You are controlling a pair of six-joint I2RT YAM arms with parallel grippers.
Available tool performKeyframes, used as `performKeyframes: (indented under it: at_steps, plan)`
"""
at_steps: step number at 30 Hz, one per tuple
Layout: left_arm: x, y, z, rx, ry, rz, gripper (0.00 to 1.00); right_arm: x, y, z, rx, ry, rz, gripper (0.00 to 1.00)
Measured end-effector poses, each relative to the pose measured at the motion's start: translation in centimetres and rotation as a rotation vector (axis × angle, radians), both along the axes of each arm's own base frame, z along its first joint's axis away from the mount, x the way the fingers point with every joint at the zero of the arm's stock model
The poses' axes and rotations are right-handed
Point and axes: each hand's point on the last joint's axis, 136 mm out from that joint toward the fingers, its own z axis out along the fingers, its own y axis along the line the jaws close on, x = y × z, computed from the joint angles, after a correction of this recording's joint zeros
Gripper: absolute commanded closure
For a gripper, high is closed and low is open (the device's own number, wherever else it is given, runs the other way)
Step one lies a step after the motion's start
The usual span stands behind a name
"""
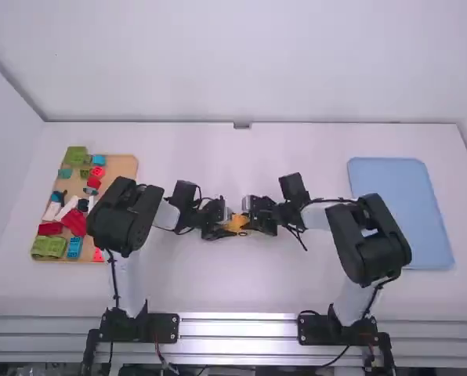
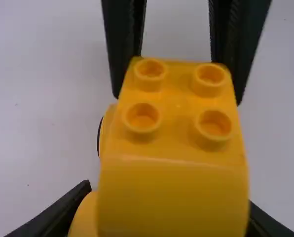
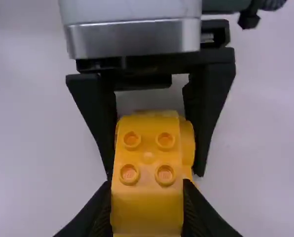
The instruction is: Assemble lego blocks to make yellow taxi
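Taxi (image 2: pixel 176 126): yellow and part-built by the look of it, caught between two robot claws near the middle of the tabletop (image 1: pixel 233 278).
Long axis: running from one claw to the other, side to side across the high view, with a smooth, curved end toward each wrist camera.
Left claw (image 3: pixel 154 173): clenched on the taxi, flanking the end on the side of the left arm (image 1: pixel 124 223).
Right claw (image 2: pixel 177 98): clenched on the opposite end, facing the left claw, reached from the side of the right arm (image 1: pixel 363 239).
Nearer arm: neither by any clear margin, with both claws touching the taxi.
Studs (image 3: pixel 165 140): four in view on top, uncovered, between the two pairs of fingers.
Coming move: probably a press to seat the joined pieces, or a release by one claw, straight back along the long axis and away from the other.
Risk: twisting or tipping at the joint in case of a sideways pull.
Board (image 1: pixel 122 166): loaded with loose colored blocks (image 1: pixel 50 247), well apart on the left.
Tray (image 1: pixel 398 211): blue, flat on the right, beyond the right arm.
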Motion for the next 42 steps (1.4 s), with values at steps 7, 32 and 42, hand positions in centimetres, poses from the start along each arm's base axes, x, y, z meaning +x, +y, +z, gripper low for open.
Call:
performKeyframes:
  at_steps: [7, 32, 42]
  plan:
    - [0.00, 0.01, -0.01, 0.001, -0.002, -0.001, 0.59, 0.27, 0.30, -0.38, 0.019, 0.001, 0.001, 0.93]
    - [-0.01, 0.01, -0.01, 0.001, -0.004, -0.003, 0.61, 0.43, 0.58, -0.75, -0.066, 0.037, 0.022, 0.98]
    - [0.05, 0.10, 0.00, 0.001, -0.003, 0.000, 0.62, 0.51, 0.65, -0.87, -0.078, 0.038, 0.015, 0.98]
